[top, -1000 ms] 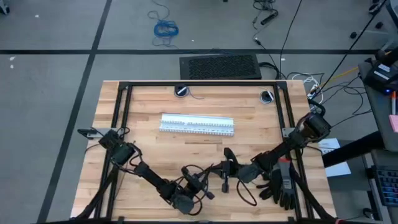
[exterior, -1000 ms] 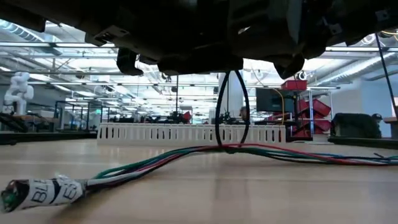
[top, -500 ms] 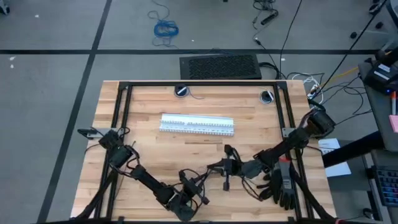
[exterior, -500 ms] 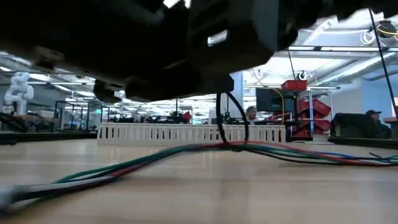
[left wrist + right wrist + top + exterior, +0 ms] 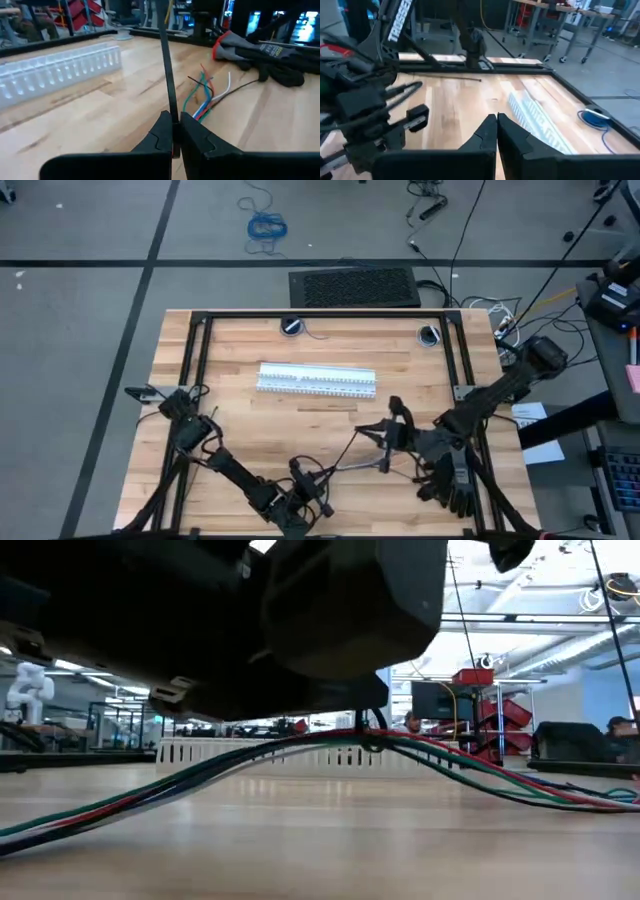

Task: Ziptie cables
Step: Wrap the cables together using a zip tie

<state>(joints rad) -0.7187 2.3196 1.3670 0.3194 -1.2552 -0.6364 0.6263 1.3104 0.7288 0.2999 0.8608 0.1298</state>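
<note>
Two tools work over the desk's (image 5: 230, 350) near half. At the near edge, the left tool (image 5: 174, 131) pinches a ziptie (image 5: 166, 70) standing upright. Right of it, the cables (image 5: 200, 775) arch off the desk, their middle lifted, beside the right tool (image 5: 497, 131), its fingers pressed together. Farther off lies a white slotted strip (image 5: 316, 380).

Open robotics lab: rows of workbenches (image 5: 250, 730), wheeled frames (image 5: 560, 30)

white slotted strips (image 5: 317, 380) mid-table | black gloves (image 5: 452, 480) right edge | blue coiled cable (image 5: 266, 225) on floor
</note>
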